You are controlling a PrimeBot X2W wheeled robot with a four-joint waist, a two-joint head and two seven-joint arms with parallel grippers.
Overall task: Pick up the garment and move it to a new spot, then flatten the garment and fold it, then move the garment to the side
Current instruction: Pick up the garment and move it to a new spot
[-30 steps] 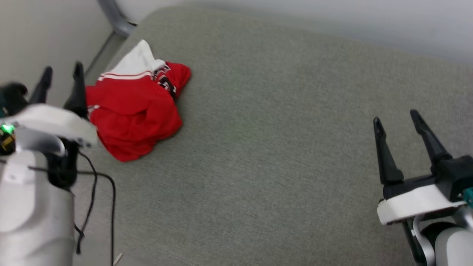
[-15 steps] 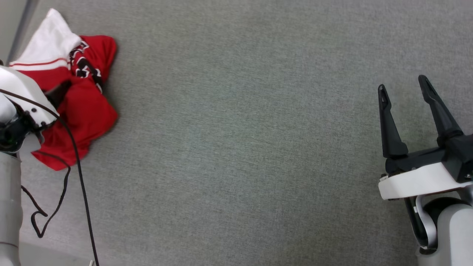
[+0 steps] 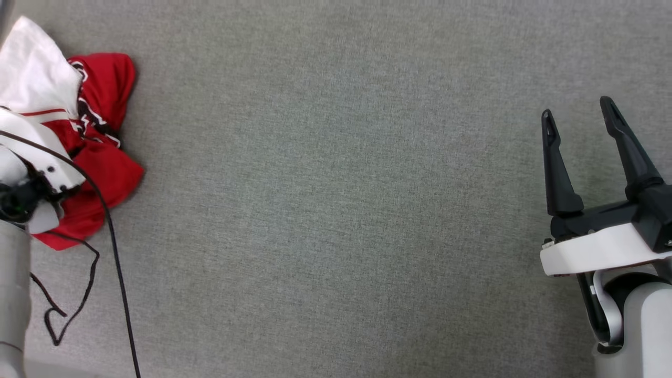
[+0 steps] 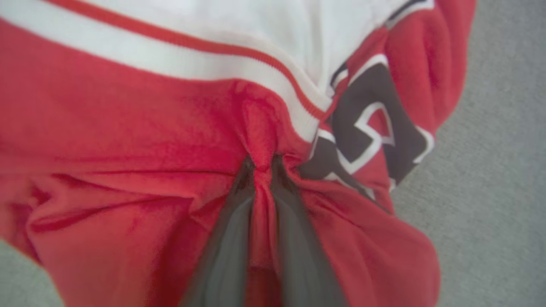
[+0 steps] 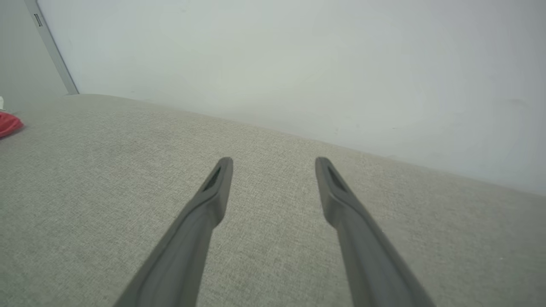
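Left gripper [image 4: 262, 164] pinches a fold of the garment [image 4: 128, 128] (tips buried in cloth); right gripper [image 5: 274, 162] gapes.

White wrist shells [image 3: 593, 257], tapered black fingers [image 3: 557, 173], thin black cable [image 3: 119, 283]

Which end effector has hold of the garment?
The left end effector: it pinches a red fold of the garment. The right end effector stands open over the grey surface.

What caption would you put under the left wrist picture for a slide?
The left pincer pinches a fold of the red-and-white shirt lying crumpled on a grey cloth surface.
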